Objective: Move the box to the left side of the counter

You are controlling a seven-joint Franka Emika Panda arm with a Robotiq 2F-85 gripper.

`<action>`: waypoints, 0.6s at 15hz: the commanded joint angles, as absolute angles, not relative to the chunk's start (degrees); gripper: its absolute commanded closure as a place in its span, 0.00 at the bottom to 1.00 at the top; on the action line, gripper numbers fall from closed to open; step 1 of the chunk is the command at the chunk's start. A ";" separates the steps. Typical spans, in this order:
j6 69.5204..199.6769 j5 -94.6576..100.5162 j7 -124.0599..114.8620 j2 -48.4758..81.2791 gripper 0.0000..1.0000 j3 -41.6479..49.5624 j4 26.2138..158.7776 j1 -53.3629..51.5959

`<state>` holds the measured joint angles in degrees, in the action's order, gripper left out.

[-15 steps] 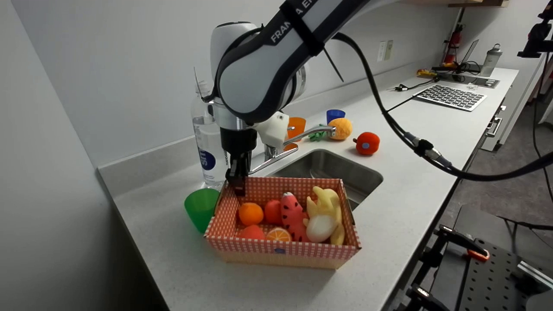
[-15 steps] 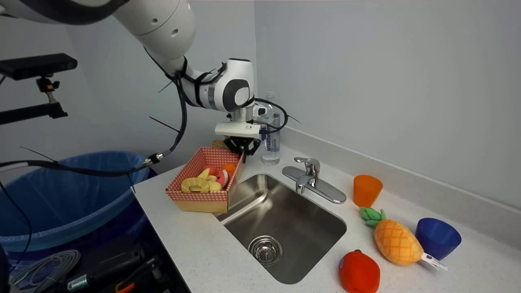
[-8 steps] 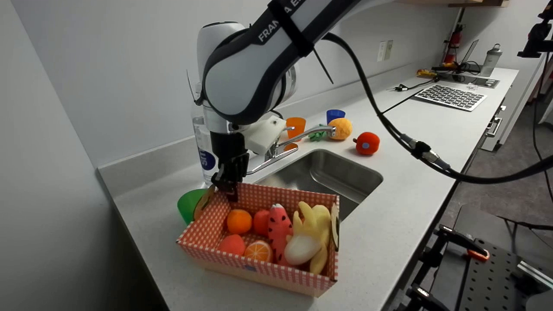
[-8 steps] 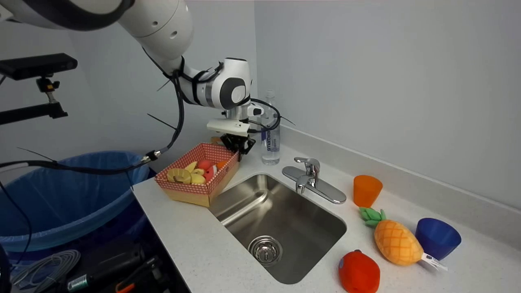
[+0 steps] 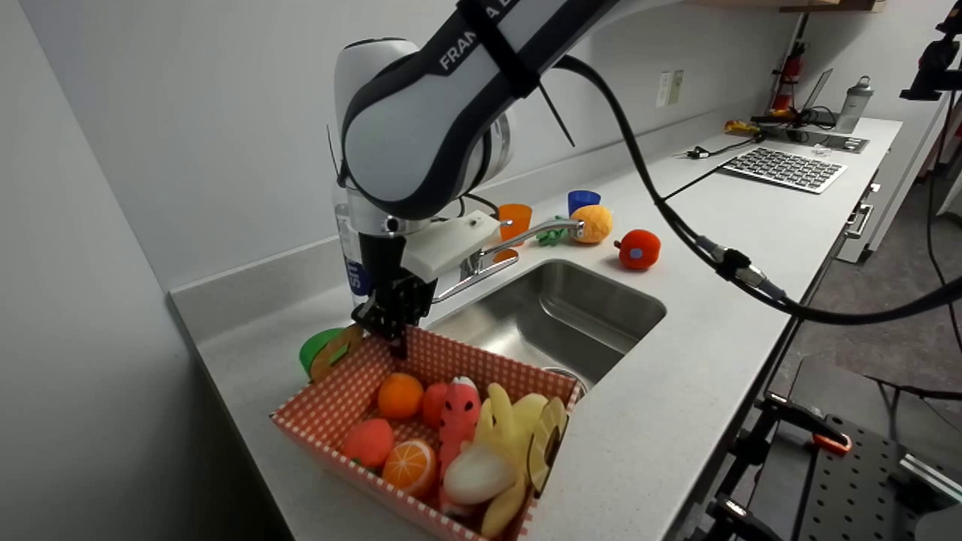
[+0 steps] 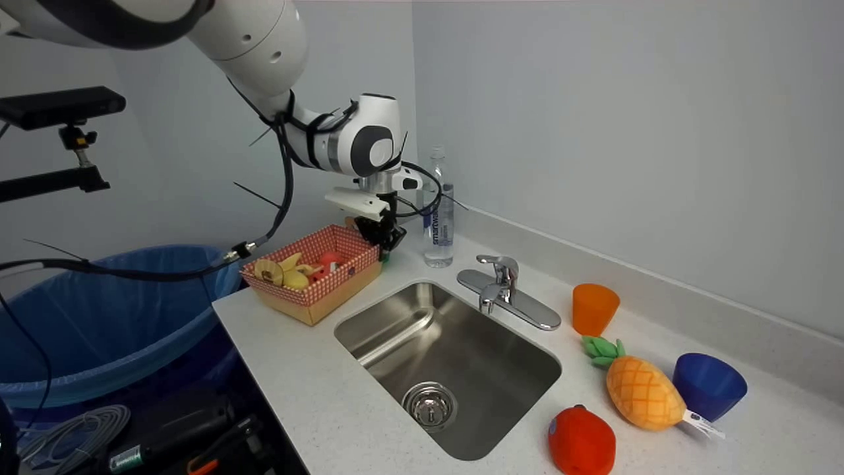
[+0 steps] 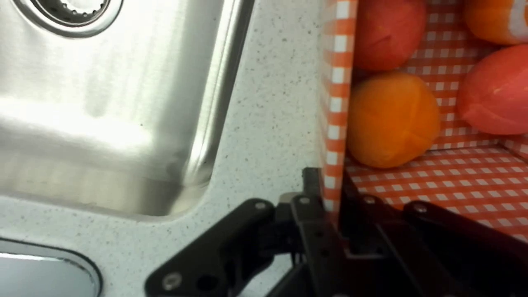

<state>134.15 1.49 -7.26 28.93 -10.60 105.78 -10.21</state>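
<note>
Toward the end edge of the counter (image 6: 283,382), between that edge and the sink (image 6: 461,369), the box (image 6: 346,285) is found with its sink-side wall pinched near the rear corner by the gripper (image 7: 332,185). Because the box and its toy fruit (image 5: 457,421) are held at one spot only, they may be pivoted about that corner and the green cup (image 5: 317,344) close by shoved. If the travel is overrun, the base could be pushed past the edge and tipped; present overhang cannot be told.

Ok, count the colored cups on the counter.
3: green cup beside the box, partly hidden; orange cup near the faucet; blue cup by the toy pineapple. More may be hidden.
</note>
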 commanded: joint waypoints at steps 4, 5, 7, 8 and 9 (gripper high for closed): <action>134.03 -1.03 -11.65 30.98 0.97 -9.72 105.92 -12.18; 134.00 -1.22 -11.75 30.89 0.97 -9.78 106.08 -12.13; 134.32 -1.29 -11.82 30.64 0.97 -9.76 106.69 -12.23; 134.48 -1.09 -11.92 30.45 0.97 -9.68 107.03 -12.38; 134.48 -1.00 -11.74 30.32 0.97 -9.71 107.24 -12.39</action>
<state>133.91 0.52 -10.33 28.78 -10.58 106.07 -10.34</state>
